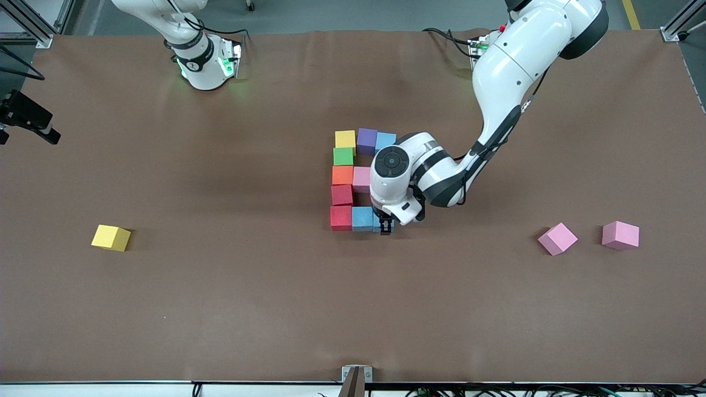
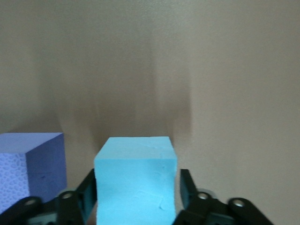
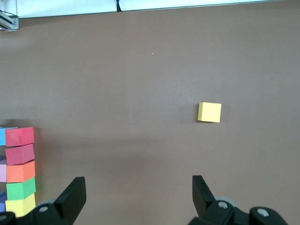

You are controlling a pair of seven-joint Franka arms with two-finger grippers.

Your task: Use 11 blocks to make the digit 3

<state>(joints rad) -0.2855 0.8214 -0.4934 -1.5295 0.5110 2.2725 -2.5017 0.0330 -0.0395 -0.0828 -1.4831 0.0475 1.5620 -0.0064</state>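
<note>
The digit figure stands mid-table: a yellow (image 1: pixel 345 138), purple (image 1: pixel 367 140) and blue (image 1: pixel 385 141) bar, and a side column of green (image 1: pixel 343 156), orange (image 1: pixel 342 175) and two red blocks (image 1: pixel 341 206). A pink block (image 1: pixel 361 179) touches the orange one. My left arm's wrist hides what lies beside it. My left gripper (image 1: pixel 386 227) is opening around a blue block (image 2: pixel 136 180) at table level, beside another blue block (image 1: pixel 362 218) next to the lower red one. My right gripper (image 3: pixel 139 187) is open and empty, high over the table, at the left edge of the front view.
A loose yellow block (image 1: pixel 111 237) lies toward the right arm's end, also in the right wrist view (image 3: pixel 209 112). Two loose pink blocks (image 1: pixel 557 238) (image 1: pixel 620 235) lie toward the left arm's end. The left arm's wrist hangs over the table beside the figure.
</note>
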